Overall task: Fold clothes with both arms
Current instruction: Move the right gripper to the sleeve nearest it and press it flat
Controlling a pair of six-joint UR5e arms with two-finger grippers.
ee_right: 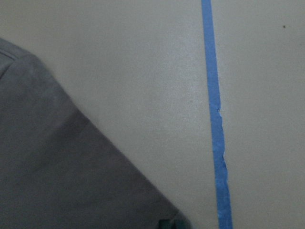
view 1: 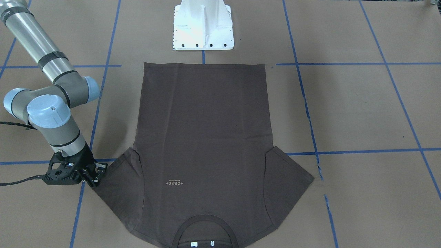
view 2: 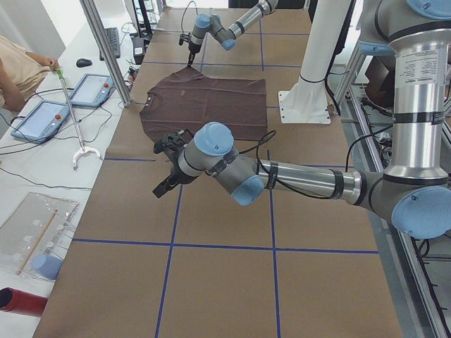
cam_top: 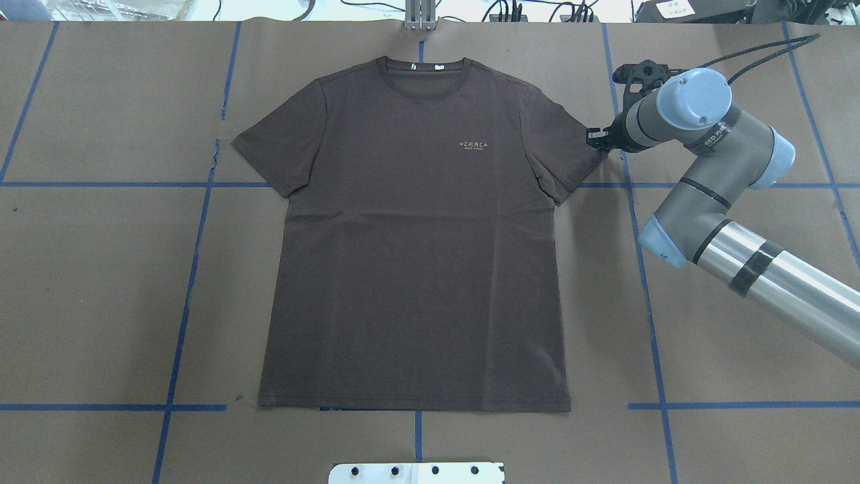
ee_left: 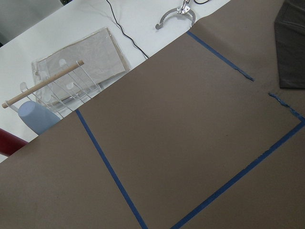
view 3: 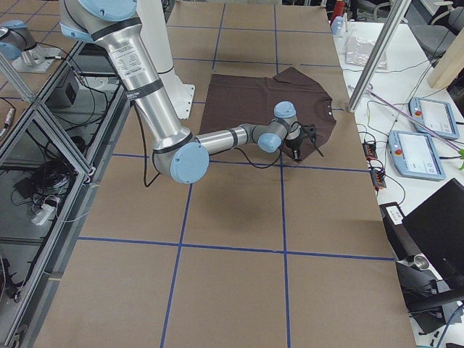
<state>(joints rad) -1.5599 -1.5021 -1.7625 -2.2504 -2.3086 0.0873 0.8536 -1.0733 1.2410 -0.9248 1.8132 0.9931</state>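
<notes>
Dark brown short-sleeved cotton T-shirt (cam_top: 413,269) lies flat mid-table for folding, collar at twelve o'clock; right black pincer gripper (cam_top: 594,138) at its three o'clock sleeve hem, likely to pinch; left gripper (view 2: 162,186) hangs apart; left opening untellable, right closing

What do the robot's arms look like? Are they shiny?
Yes! The right arm and the left arm are shiny silver tubes with grey joints, round light-blue caps and black bands. Black cables run along them, and each ends in black pincer jaws.
</notes>
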